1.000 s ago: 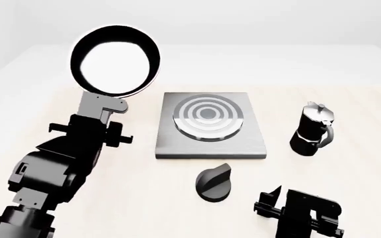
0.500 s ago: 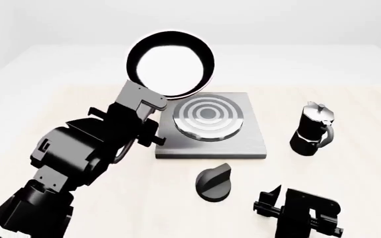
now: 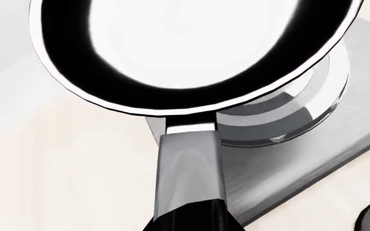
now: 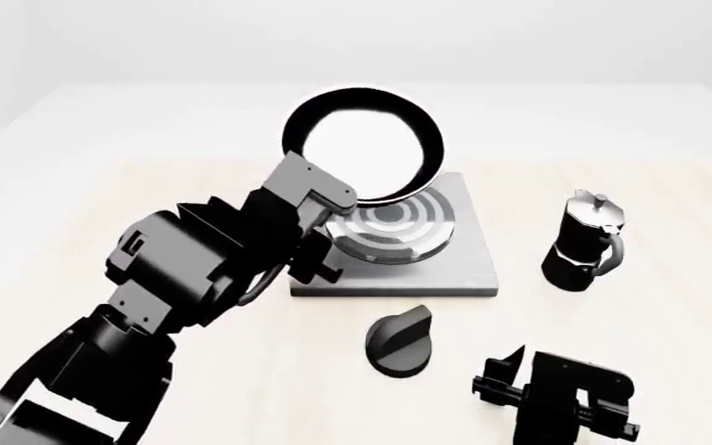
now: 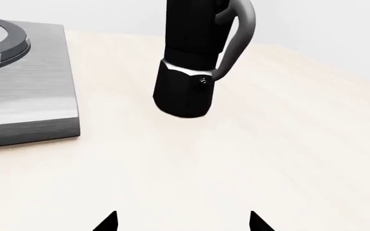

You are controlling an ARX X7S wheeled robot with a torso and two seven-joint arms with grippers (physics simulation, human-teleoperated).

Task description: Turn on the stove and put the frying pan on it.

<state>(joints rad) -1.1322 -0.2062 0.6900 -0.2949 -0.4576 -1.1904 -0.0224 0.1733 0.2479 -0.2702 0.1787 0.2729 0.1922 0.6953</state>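
Observation:
The frying pan (image 4: 365, 144), black with a bright shiny inside, hangs tilted in the air over the far left part of the stove (image 4: 455, 269). My left gripper (image 4: 312, 199) is shut on its grey handle (image 3: 188, 168). In the left wrist view the pan (image 3: 191, 53) covers most of the round burner (image 3: 300, 113). The ringed burner (image 4: 400, 227) shows partly below the pan. The black knob (image 4: 402, 341) lies on the table in front of the stove plate. My right gripper (image 5: 181, 224) stands open near the table's front right, nothing between its fingertips (image 5: 108, 222).
A black-and-silver moka pot (image 4: 586, 243) stands right of the stove, also seen in the right wrist view as the moka pot (image 5: 194, 62). The light wooden table (image 4: 146, 204) runs back to a white wall.
My left arm has carried the frying pan to the right, from the far left of the table to above the stove's burner. The right arm has not moved.

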